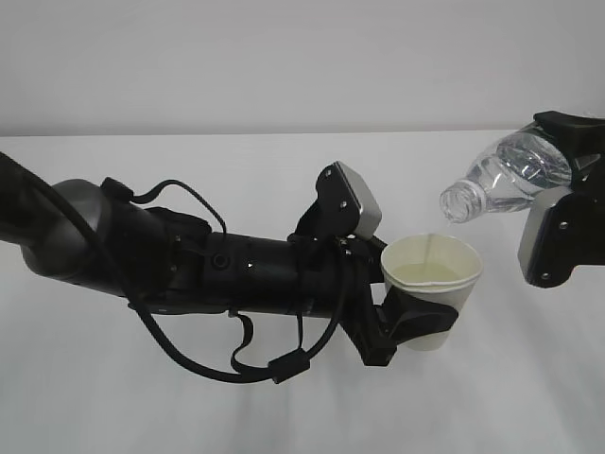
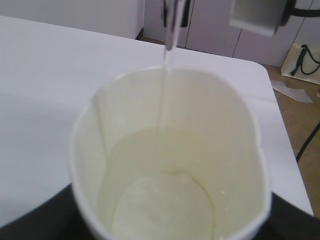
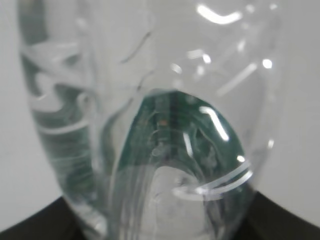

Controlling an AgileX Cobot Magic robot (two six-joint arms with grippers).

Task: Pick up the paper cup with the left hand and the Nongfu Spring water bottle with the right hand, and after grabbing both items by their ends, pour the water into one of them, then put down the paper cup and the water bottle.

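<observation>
You're mid-pour. Nearest you, the left gripper (image 1: 413, 317) has its jaws part spread, clamped round the lower body of the paper cup (image 1: 431, 284), held upright above the bench (image 1: 284, 407); water pooled inside, thin stream dropping in per left wrist view. Farther right, the right gripper (image 1: 558, 203) has jaws clamped on the Nongfu Spring water bottle (image 1: 506, 180), tilted mouth-down just above the cup rim, not touching. Next, I'd judge: tip bottle upright, then set both down.

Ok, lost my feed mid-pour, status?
Left gripper holds cup. Right gripper holds bottle, tipped, thin stream into cup. Nothing in the way.
</observation>
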